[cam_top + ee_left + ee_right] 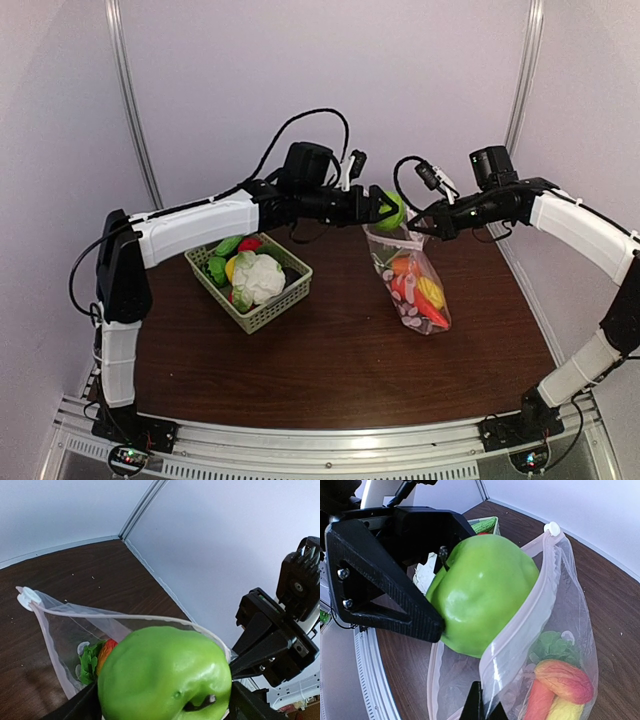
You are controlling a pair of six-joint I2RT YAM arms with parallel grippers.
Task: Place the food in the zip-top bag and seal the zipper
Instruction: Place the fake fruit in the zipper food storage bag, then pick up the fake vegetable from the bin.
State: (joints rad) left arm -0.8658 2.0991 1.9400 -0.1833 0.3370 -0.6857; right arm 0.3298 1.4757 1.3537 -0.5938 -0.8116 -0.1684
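Note:
A round green food piece (165, 675) sits between the fingers of my left gripper (385, 208), which is opening right over the mouth of the zip-top bag (415, 280). In the right wrist view the green piece (482, 590) is partly inside the opening, with a black left finger (385, 590) against its side. My right gripper (482, 700) is shut on the bag's rim by the pale zipper (540, 600) and holds the mouth up and open. An orange-red piece (565, 680) and a leafy green piece (552, 647) lie in the bag.
A pale green lattice basket (280, 305) stands left of the bag with a white cauliflower (262, 275) and other toy food in it. Brown tabletop (340, 360) lies in front. The white back wall is close behind both grippers.

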